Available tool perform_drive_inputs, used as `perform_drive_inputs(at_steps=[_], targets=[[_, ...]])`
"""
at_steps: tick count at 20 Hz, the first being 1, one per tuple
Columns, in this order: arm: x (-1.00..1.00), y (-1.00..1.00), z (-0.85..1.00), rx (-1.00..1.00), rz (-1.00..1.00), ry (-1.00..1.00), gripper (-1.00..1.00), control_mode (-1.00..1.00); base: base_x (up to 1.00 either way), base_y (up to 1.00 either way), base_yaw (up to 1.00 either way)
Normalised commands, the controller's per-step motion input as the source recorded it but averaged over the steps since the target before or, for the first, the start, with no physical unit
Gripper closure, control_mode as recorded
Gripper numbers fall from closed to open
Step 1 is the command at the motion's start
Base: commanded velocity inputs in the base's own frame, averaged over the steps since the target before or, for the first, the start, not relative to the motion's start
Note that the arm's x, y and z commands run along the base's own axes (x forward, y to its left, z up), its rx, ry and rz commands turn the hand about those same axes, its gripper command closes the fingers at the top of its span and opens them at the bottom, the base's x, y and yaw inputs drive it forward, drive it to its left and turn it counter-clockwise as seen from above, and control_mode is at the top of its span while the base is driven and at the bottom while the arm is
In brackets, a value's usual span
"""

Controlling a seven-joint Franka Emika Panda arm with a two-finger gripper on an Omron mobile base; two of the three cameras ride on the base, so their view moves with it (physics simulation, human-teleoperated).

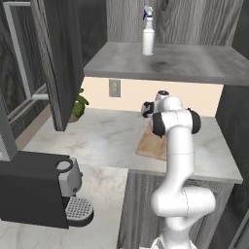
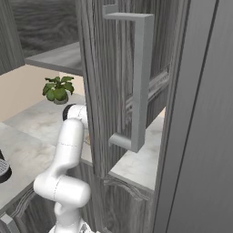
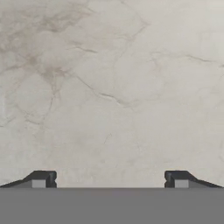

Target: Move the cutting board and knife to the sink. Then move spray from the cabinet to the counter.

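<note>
In the hand view the gripper (image 3: 109, 179) looks straight down at bare marbled counter (image 3: 113, 87), its two dark fingertips (image 3: 41, 178) standing far apart at about seven and five o'clock with nothing between them. From the left base view the white arm (image 1: 177, 160) rises at about five o'clock and bends forward over the pale counter (image 1: 97, 138). The wooden cutting board (image 1: 151, 143) lies flat on that counter, just left of the arm's upright link and partly hidden behind it; whether the knife lies on it cannot be told. Up at twelve o'clock the white spray bottle (image 1: 148, 34) stands upright on the grey shelf of the cabinet (image 1: 170, 63), near the back wall, well apart from the arm. The cabinet's tall dark door (image 1: 58, 58) hangs open at ten o'clock. A small green plant (image 1: 79, 104) sits at the back of the counter behind that door, and a black coffee machine (image 1: 39, 192) stands at eight o'clock.
</note>
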Motion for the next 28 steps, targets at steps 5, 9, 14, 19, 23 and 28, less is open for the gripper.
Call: perform_drive_inputs(at_steps=[5, 9, 14, 19, 23, 28], targets=[[-1.00, 0.00, -0.75, 0.02, 0.00, 0.03, -1.00, -1.00, 0.00, 0.00, 0.00], [-1.00, 0.00, -0.63, 0.04, 0.00, 0.00, -1.00, -1.00, 0.00, 0.00, 0.00], [-1.00, 0.05, -0.58, 0.03, 0.00, 0.00, -1.00, -1.00, 0.00, 0.00, 0.00], [-1.00, 0.02, -0.51, 0.04, 0.00, -0.01, -1.00, -1.00, 0.00, 0.00, 0.00], [-1.00, 0.01, -0.49, 0.06, 0.00, -0.01, -1.00, -1.00, 0.00, 0.00, 0.00], [-0.79, 0.00, -0.37, 0.05, -0.01, -0.05, -1.00, -1.00, 0.00, 0.00, 0.00]])
